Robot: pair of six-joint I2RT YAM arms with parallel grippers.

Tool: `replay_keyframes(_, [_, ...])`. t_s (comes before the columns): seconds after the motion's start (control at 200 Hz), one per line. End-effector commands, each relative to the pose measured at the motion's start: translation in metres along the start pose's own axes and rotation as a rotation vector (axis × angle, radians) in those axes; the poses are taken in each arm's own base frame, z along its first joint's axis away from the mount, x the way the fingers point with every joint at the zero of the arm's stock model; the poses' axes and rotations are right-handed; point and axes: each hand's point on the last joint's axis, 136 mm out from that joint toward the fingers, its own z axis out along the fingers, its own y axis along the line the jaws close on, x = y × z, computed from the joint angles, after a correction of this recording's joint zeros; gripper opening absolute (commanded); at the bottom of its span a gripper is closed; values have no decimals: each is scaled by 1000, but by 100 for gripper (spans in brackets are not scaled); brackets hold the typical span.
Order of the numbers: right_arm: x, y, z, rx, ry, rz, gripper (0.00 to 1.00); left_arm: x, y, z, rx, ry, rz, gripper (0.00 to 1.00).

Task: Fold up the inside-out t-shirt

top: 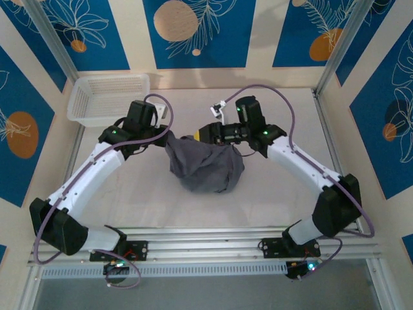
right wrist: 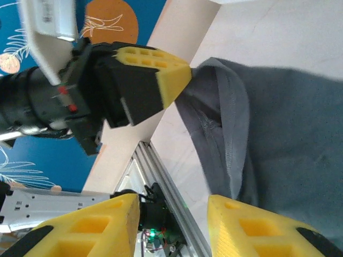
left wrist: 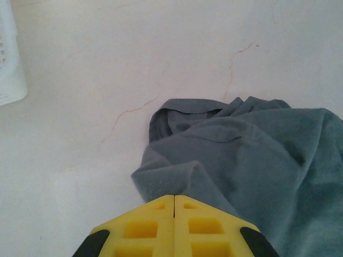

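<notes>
Bare table [top: 284,194] around the bunched t-shirt [top: 206,169]; mesh basket [top: 106,97] far left.

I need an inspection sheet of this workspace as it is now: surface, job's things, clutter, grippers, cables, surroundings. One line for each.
Surface: pale table, hairline cracks, no spills seen.
Job's things: dark grey t-shirt, bunched in a heap at the centre, not yet folded.
Clutter: white mesh basket in the far left corner, apart from the shirt.
Grippers: left gripper shut on a fold of the shirt; right gripper open, beside the shirt's edge.
Cables: purple cables run along both arms in loose loops.
Surroundings: blue panels with leaf prints; metal frame posts.
</notes>
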Motion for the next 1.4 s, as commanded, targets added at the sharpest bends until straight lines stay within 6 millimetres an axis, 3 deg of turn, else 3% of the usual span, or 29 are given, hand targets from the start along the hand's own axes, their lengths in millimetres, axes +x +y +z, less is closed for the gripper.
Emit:
replay_keyframes(0.0, [4,-5,3,16,46,68,31,-7,9,-11,-10,-52,-40,0])
replay_keyframes(0.08, [0,-16,1,91,17,45,30,-1,20,-12,-28,-51,-73,0])
replay_keyframes(0.17, [0,-39,-6,239,-20,4,38,8,38,-9,-97,-39,-121,0])
replay_keyframes(0.335, [9,-66,-19,399,-60,-40,41,50,114,-4,-422,13,-334,0])
replay_keyframes(0.445, [8,-81,-36,494,-133,-42,43,95,165,-17,-577,-26,-671,24])
replay_keyframes(0.525, [7,-99,-53,587,-185,-9,45,102,174,-33,-586,-143,-803,44])
replay_keyframes(0.59, [8,-123,-67,684,-211,56,46,84,162,-35,-472,-232,-811,47])
replay_keyframes(0.65, [12,-149,-77,754,-219,141,49,58,135,-26,-287,-261,-776,48])
replay_keyframes(0.73, [21,-181,-82,766,-209,274,55,19,74,-4,23,-212,-642,50])
replay_keyframes(0.795, [29,-196,-76,711,-178,368,58,6,25,16,168,-85,-507,52])
replay_keyframes(0.87, [40,-204,-65,663,-134,438,61,6,-18,41,223,63,-356,56])
replay_keyframes(0.96, [50,-206,-57,641,-101,464,62,13,-48,71,276,179,-281,65])
replay_keyframes(1.06, [56,-202,-52,604,-85,458,62,27,-67,105,314,301,-238,70])
replay_keyframes(1.155, [62,-201,-47,604,-60,457,62,39,-72,132,268,359,-195,68])
replay_keyframes(1.25, [63,-195,-44,600,-47,434,55,49,-64,152,193,400,-178,56])
replay_keyframes(1.295, [59,-187,-43,573,-57,407,39,50,-60,156,171,404,-172,36])
replay_keyframes(1.355, [50,-173,-44,531,-78,357,16,43,-59,153,166,386,-164,1])
replay_keyframes(1.395, [42,-162,-46,495,-97,318,6,33,-60,148,171,360,-160,0])
